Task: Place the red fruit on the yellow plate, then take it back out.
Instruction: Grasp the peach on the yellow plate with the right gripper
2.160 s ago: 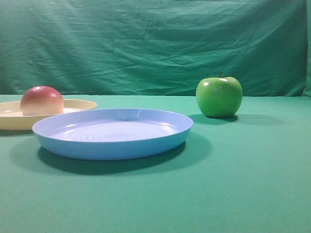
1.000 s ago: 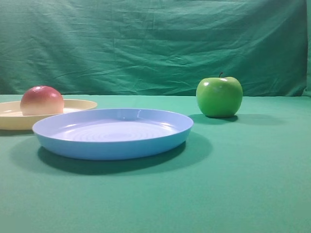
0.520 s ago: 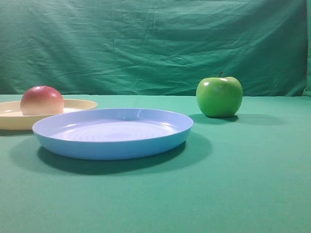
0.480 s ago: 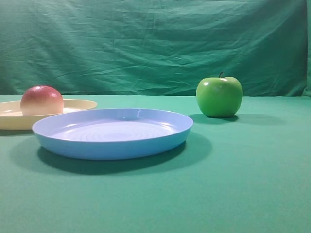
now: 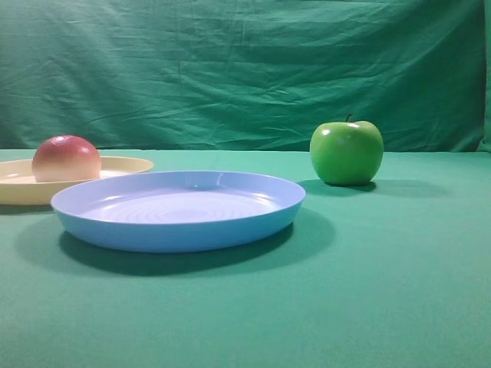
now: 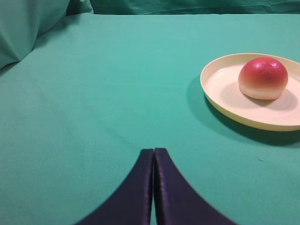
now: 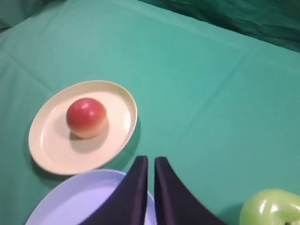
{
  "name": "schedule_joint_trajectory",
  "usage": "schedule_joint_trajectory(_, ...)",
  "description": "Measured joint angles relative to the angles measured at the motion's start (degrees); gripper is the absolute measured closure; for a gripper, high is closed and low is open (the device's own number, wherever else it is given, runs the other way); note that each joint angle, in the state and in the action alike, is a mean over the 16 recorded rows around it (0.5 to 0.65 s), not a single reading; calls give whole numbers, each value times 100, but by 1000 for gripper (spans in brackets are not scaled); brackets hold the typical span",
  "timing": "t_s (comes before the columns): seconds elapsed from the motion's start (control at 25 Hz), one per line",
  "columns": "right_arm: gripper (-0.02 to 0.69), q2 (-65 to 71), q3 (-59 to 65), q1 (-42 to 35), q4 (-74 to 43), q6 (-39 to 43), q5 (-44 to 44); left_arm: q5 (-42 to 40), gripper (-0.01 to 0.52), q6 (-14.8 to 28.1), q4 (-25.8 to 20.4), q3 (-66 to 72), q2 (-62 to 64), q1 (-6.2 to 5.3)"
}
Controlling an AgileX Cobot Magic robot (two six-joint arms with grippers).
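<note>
The red fruit (image 5: 66, 159) (image 6: 263, 78) (image 7: 86, 117) rests on the yellow plate (image 5: 126, 164) (image 6: 220, 91) (image 7: 51, 145), at the far left of the exterior view. Neither gripper shows in the exterior view. In the left wrist view my left gripper (image 6: 153, 151) is shut and empty, low over bare green cloth, well short and left of the plate. In the right wrist view my right gripper (image 7: 151, 159) is shut with a thin slit between its dark fingers, holding nothing, above the blue plate's rim.
A light blue plate (image 5: 178, 211) (image 7: 75, 201) sits in front of the yellow plate. A shiny green apple (image 5: 346, 152) (image 7: 272, 208) stands to the right. A green cloth covers the table (image 5: 383, 291) and hangs as a backdrop.
</note>
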Motion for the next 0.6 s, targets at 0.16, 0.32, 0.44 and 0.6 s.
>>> schedule_joint_trajectory(0.16, 596, 648, -709, 165, 68, -152, 316, 0, 514, 0, 0, 0, 0, 0)
schedule_joint_trajectory(0.32, 575, 1269, -1466, 404, -318, 7, 652, 0, 514, 0, 0, 0, 0, 0)
schedule_joint_trajectory(0.44, 564, 1762, -2076, 650, -1006, 475, 886, 0, 514, 0, 0, 0, 0, 0)
schedule_joint_trajectory(0.6, 557, 2417, -2829, 1039, -2178, 1374, 958, 0, 514, 0, 0, 0, 0, 0)
